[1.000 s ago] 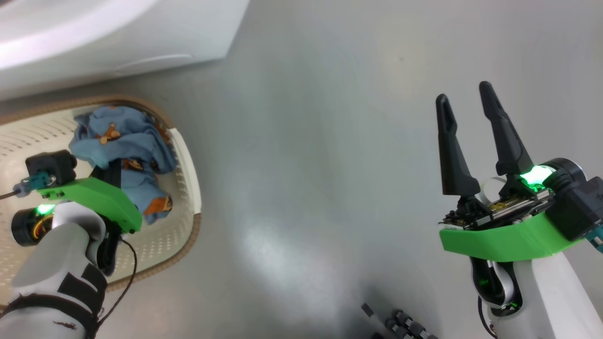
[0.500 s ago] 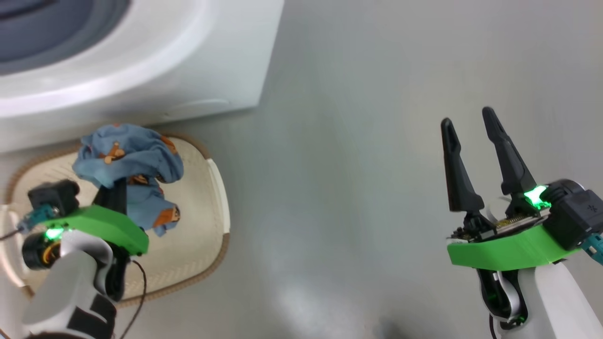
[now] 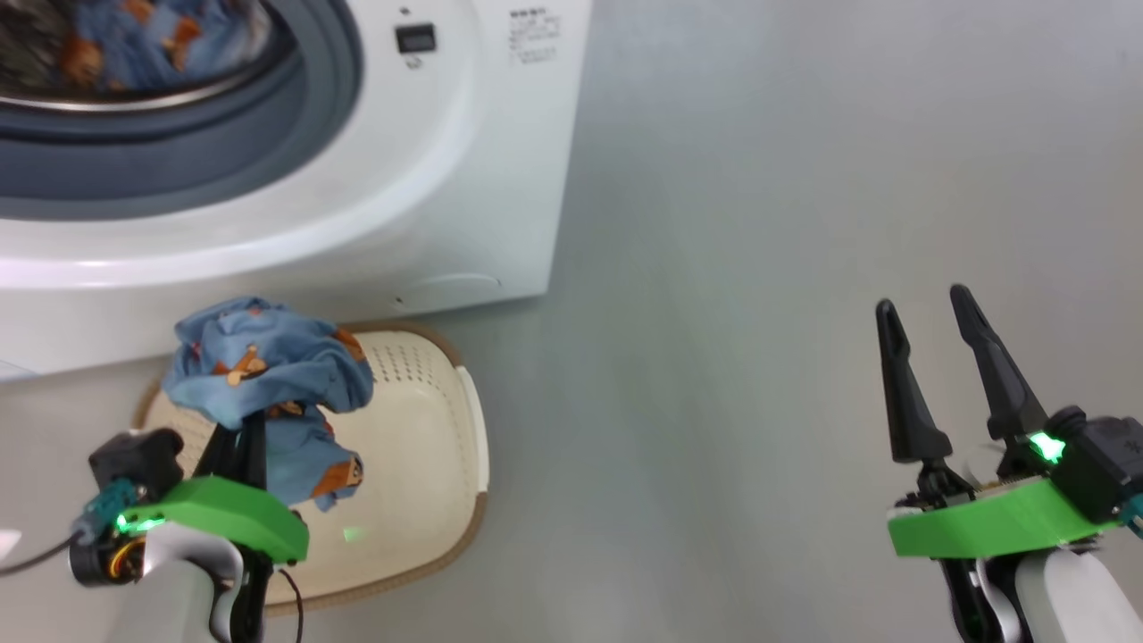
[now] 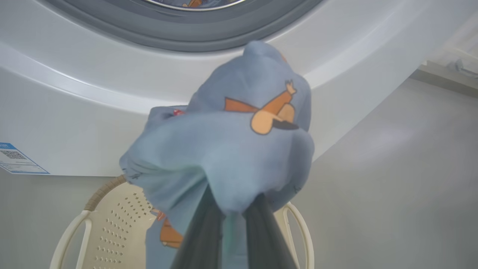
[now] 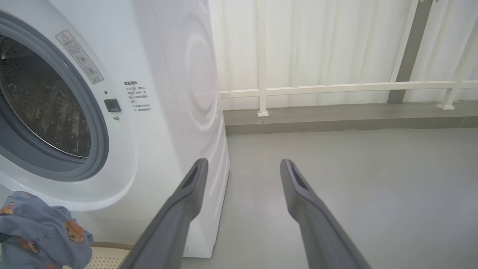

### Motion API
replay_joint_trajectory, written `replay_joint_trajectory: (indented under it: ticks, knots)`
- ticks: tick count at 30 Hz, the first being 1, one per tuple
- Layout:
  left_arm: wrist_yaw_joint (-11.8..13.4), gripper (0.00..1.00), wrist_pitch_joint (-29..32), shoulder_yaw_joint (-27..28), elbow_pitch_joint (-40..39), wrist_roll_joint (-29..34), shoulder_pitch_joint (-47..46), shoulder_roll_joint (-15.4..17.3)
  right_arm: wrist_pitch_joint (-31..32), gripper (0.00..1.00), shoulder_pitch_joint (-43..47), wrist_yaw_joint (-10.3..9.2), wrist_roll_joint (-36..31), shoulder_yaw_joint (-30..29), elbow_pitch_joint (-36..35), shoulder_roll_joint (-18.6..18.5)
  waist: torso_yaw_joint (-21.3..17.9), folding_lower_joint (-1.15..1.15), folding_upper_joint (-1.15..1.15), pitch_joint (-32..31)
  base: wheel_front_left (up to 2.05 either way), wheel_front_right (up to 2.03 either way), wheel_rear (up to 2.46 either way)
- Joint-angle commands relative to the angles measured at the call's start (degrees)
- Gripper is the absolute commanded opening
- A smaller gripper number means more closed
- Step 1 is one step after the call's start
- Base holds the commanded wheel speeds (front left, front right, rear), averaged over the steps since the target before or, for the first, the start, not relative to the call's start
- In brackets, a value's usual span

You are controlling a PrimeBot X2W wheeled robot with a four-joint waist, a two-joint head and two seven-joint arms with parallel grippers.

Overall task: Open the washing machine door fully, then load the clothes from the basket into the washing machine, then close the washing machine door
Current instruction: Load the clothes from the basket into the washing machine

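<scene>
While left gripper (image 3: 241,427) clamps clothes (image 3: 268,366) above basket (image 3: 446,429) | right gripper (image 3: 922,304) points forward, jaws apart, empty

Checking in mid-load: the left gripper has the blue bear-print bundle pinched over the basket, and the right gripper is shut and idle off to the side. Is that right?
Not quite. The right gripper is open: the right wrist view shows its two fingers spread apart with nothing between them. The rest stands: the left gripper has the blue bear-print bundle pinched over the basket.
</scene>
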Motion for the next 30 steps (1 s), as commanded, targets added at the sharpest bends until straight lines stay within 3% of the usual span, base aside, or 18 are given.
replay_joint_trajectory:
  ticks: [1,15,30]
  knots:
    - [0.0,0.00,-0.6,2.5,-2.3,1.1,1.4,1.3,-0.5,1.00,1.1,0.25,0.3,0.7,-1.0,-1.1,2.3,0.01,0.00,-3.6,0.00,0.00,0.00]
    - [0.0,0.00,-0.6,9.1,-16.6,9.7,10.1,-1.2,-0.5,1.00,5.4,0.25,0.5,-0.1,-0.2,-2.0,5.5,0.01,0.00,-10.8,0.00,0.00,0.00]
    - [0.0,0.00,-0.6,13.6,-30.5,14.7,20.3,-3.4,-0.5,1.00,10.1,0.25,0.7,-2.3,-0.7,-2.5,8.3,0.01,0.00,-15.2,0.00,0.00,0.00]
